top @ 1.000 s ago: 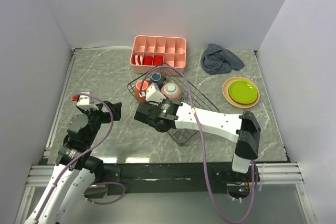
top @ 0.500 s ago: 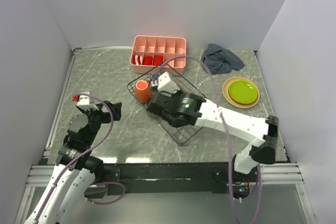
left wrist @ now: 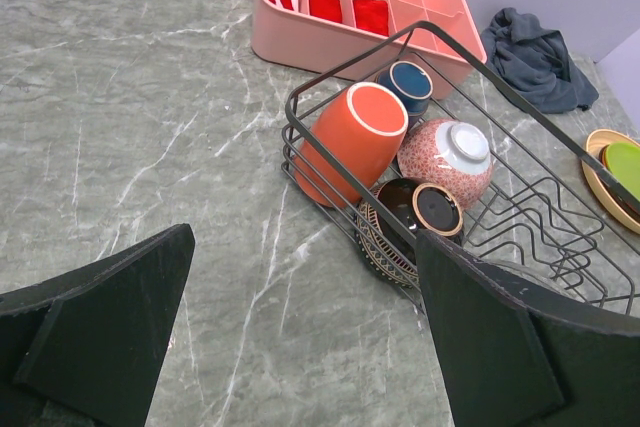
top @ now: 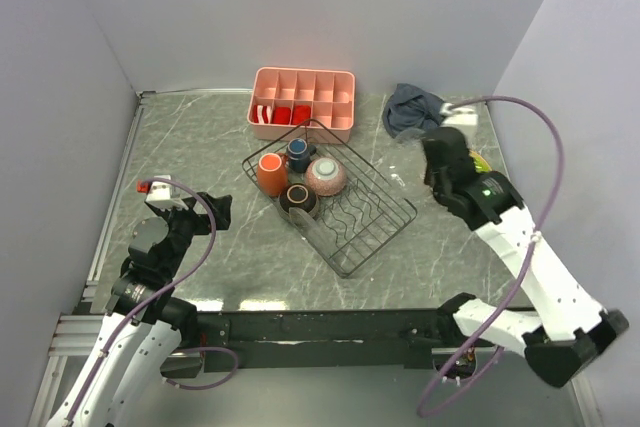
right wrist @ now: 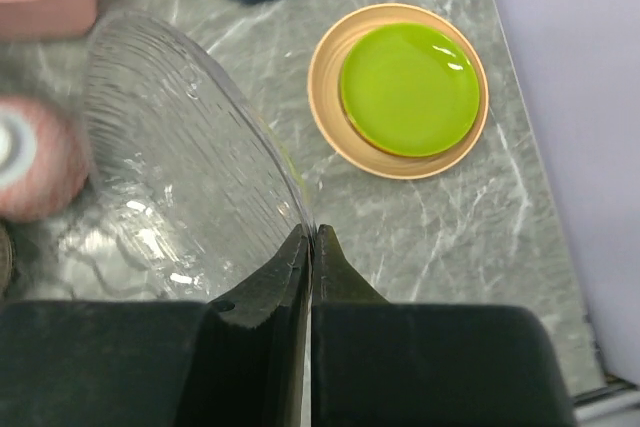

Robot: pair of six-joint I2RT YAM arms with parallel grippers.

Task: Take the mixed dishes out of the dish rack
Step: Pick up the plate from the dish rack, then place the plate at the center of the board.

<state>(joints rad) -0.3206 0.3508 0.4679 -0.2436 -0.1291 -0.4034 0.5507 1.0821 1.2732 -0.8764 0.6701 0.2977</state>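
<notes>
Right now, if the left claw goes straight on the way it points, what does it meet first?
Probably the near wire wall of the dish rack, by the orange mug and the dark-brown bowl. Before that, the open left claw has only table ahead. Depth is unclear, so I am unsure.

Ribbed clear plate [right wrist: 180, 172] in right gripper [right wrist: 312, 235]

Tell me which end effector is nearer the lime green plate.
Right. The right end effector, clamped on a clear glass dish, hangs close beside the lime green plate; the left end effector sits open on the far side of the dish rack.
</notes>
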